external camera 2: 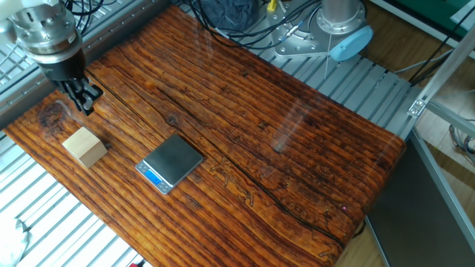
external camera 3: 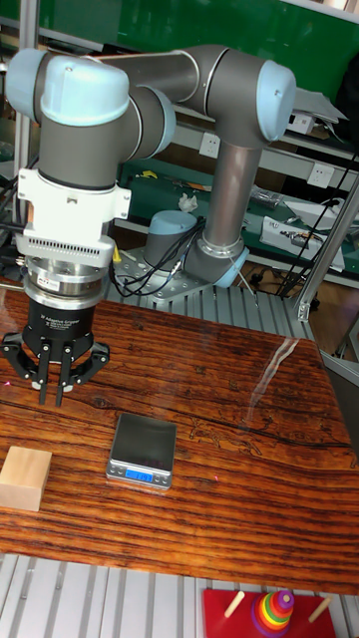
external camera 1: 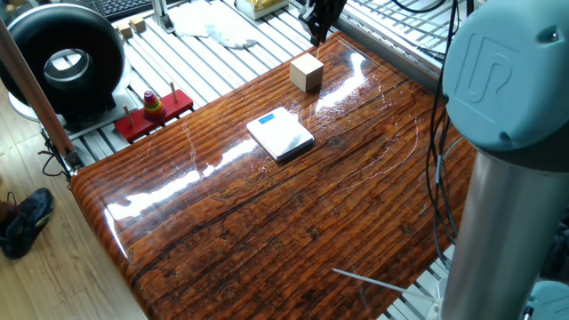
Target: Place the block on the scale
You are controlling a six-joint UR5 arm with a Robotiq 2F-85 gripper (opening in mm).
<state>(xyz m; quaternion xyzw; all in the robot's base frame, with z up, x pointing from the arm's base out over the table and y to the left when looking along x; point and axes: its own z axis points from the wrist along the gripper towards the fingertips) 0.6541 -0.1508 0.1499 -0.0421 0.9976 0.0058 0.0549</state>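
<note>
Taking the scale (external camera 3: 142, 450) as the landmark: the block (external camera 3: 24, 478) sits on the table (external camera 2: 297, 148) near its left side in the tall view, apart from it and untouched. Farther back, past the block, the gripper (external camera 3: 49, 391) hangs above the table, its fingers pressed close together and holding nothing. The block lies forward of the gripper and slightly to one side, so reaching it means coming toward the near edge and spreading the fingers

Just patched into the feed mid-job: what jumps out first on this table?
The glossy striped wooden table dominates, with the grey UR5 arm looming over it. Its claw hangs near one table corner, fingers close together and holding nothing. Just beside it sits the tan wooden block, and a little further along lies the flat pocket scale, nothing on it.
</note>
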